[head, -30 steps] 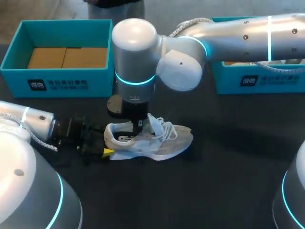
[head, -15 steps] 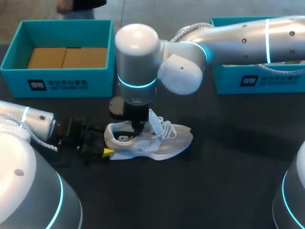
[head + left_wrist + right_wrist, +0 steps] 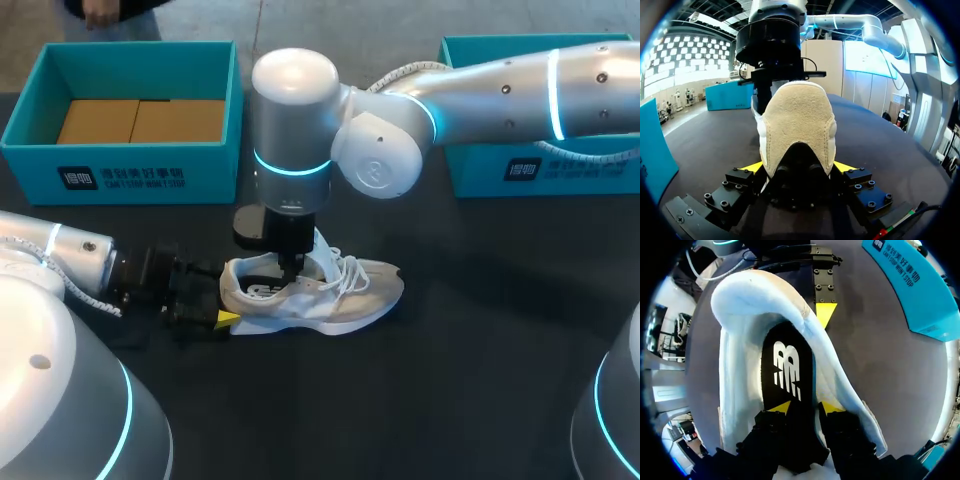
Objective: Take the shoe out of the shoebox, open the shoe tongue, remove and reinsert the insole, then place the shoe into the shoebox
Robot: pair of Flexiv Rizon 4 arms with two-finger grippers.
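White shoe (image 3: 345, 300), heel tight in level left claw (image 3: 797, 167); right claw (image 3: 807, 407) plumb inside, hold unclear.

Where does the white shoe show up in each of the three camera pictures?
Head view: shoe lies mid-table.
Left wrist view: heel clamped in left gripper.
Right wrist view: collar ahead of right gripper.
Shared landmark: the teal shoebox nearest the heel.

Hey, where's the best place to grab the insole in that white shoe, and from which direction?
Pinch the insole at its heel end, coming straight down through the opening of the shoe. The shoe stands on its sole, opening upward, and only that black heel stretch shows. The left gripper clamps the heel, probably steadying the pull.
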